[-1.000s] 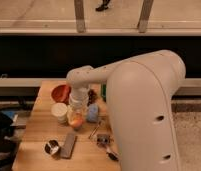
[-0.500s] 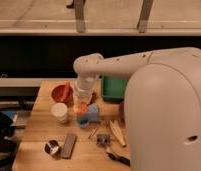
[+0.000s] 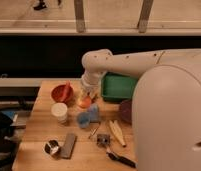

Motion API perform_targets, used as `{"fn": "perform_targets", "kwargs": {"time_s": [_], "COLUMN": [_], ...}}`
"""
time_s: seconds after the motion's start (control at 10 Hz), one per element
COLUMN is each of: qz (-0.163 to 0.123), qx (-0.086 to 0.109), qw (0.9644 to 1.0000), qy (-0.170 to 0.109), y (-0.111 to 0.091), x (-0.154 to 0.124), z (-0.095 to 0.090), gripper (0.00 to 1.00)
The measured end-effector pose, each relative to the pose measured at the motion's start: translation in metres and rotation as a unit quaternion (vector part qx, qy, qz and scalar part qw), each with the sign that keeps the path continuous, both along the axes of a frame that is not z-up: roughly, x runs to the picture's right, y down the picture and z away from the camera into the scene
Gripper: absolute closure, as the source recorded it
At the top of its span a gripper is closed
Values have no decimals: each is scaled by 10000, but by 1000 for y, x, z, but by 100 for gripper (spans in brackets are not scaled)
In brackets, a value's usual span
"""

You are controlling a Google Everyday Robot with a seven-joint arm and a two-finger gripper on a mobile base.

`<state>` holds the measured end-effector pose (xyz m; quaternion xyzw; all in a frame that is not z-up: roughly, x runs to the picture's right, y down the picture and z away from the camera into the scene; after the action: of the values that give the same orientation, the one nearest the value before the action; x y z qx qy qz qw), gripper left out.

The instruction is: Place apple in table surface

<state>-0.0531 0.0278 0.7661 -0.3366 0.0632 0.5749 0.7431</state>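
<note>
The small yellow-orange thing is the tip of my gripper (image 3: 86, 99), which comes down from the white arm over the back middle of the wooden table surface (image 3: 39, 127). The gripper is shut without the apple, well above the tabletop, to the right of the orange-red bowl (image 3: 61, 93) and behind a blue cup (image 3: 88, 117) lying on its side. I cannot tell where the apple is.
A green bin (image 3: 119, 86) stands at the back right. A white cup (image 3: 59, 111) stands in front of the bowl. A dark red round thing (image 3: 125, 111), pale sticks (image 3: 116, 132), a grey block (image 3: 69, 145), a small can (image 3: 52, 147) and a black tool (image 3: 121, 160) lie nearer.
The gripper has moved from beside the white cup toward the back of the table, to a spot to the right of the bowl. The arm has swung further back.
</note>
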Motion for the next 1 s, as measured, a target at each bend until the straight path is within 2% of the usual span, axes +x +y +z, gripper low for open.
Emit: {"fn": "perform_targets", "kwargs": {"time_s": [0.3, 0.5, 0.7, 0.8, 1.0], "qz": [546, 779, 1023, 1150, 1416], "qx": [-22, -175, -378, -476, -578], "qw": [9978, 9951, 9902, 9865, 9791], "qy": [374, 591, 871, 1064, 1340], "y": [-22, -14, 2, 9, 11], "x": [35, 47, 65, 78, 103], "z": [22, 42, 68, 80, 93], "gripper": [100, 100, 100, 100, 99]}}
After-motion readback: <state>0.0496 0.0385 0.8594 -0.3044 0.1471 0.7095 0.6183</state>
